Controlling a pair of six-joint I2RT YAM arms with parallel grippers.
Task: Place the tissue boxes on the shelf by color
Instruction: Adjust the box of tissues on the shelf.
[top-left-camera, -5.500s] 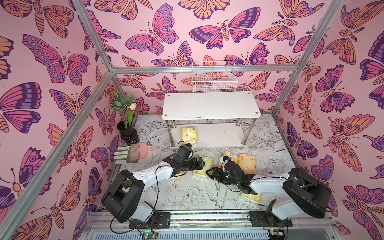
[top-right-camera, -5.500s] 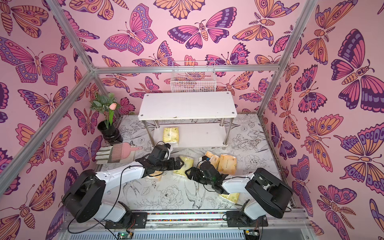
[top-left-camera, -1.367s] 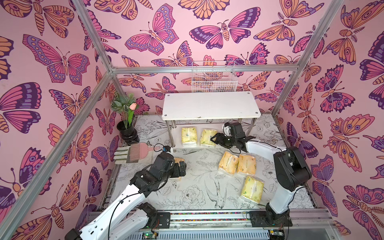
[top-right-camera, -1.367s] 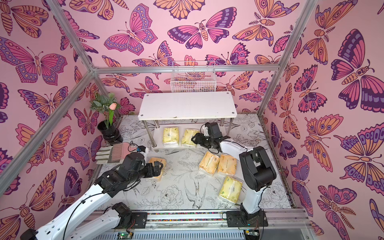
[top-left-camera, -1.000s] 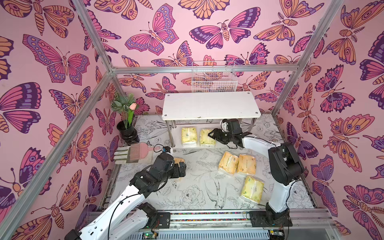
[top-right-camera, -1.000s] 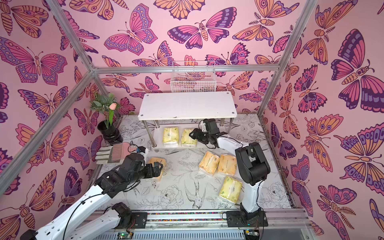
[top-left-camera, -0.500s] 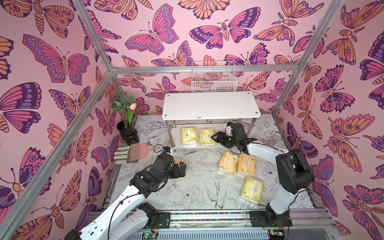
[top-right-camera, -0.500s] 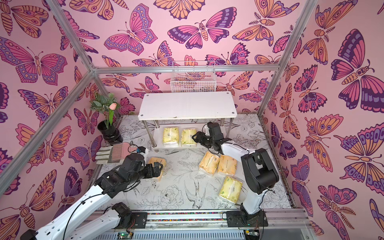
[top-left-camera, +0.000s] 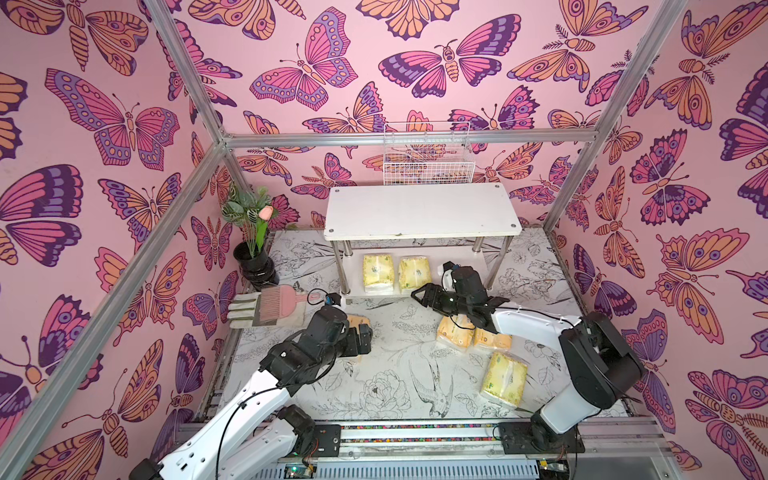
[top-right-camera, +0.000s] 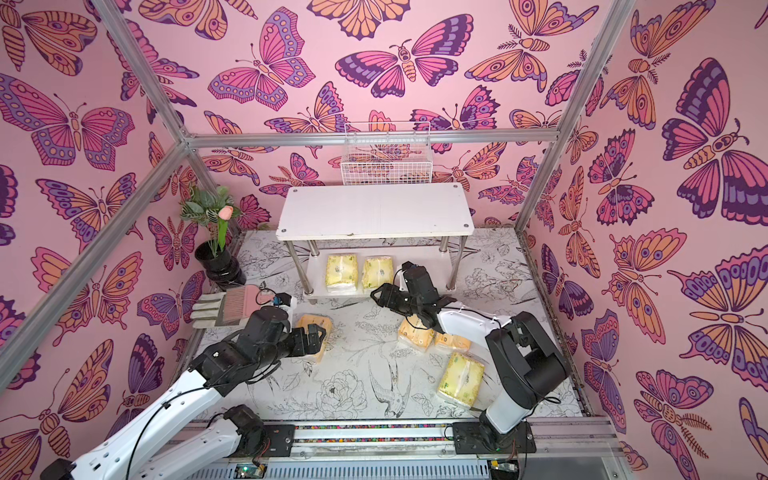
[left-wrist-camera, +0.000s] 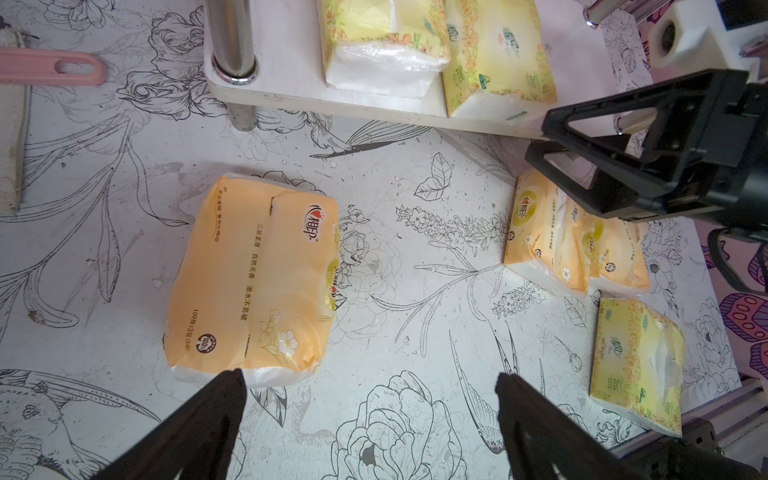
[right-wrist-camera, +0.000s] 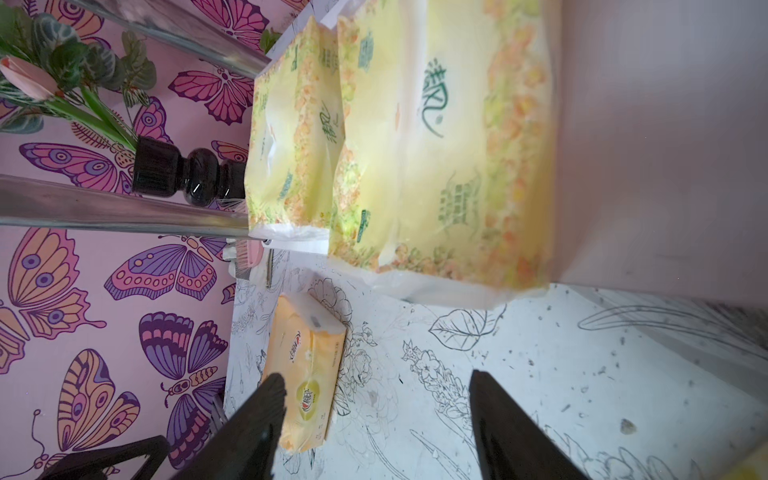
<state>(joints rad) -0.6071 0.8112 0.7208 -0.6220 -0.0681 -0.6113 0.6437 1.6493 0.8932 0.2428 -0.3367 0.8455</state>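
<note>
The white shelf (top-left-camera: 422, 212) stands at the back. Two pale lemon tissue boxes (top-left-camera: 377, 272) (top-left-camera: 413, 272) lie side by side on its lower board, close up in the right wrist view (right-wrist-camera: 440, 158). My right gripper (top-left-camera: 419, 296) hangs open and empty just in front of that board's edge. Below its arm lie two orange boxes (top-left-camera: 455, 332) (top-left-camera: 492, 340), and a third pale box (top-left-camera: 503, 378) sits further front. At the left, my left gripper (left-wrist-camera: 370, 386) is open above the table, one fingertip (left-wrist-camera: 220, 399) by the end of another orange box (left-wrist-camera: 253, 278).
A black vase with a flower (top-left-camera: 254, 266) stands at the back left. A pink brush on a glove (top-left-camera: 274, 305) lies beside it. A white wire basket (top-left-camera: 428, 162) hangs on the wall behind the shelf. Aluminium frame posts run along the walls.
My right gripper has drawn back from the lower board toward the front, open, leaving the second pale box there. The left arm has moved up and to the left.
</note>
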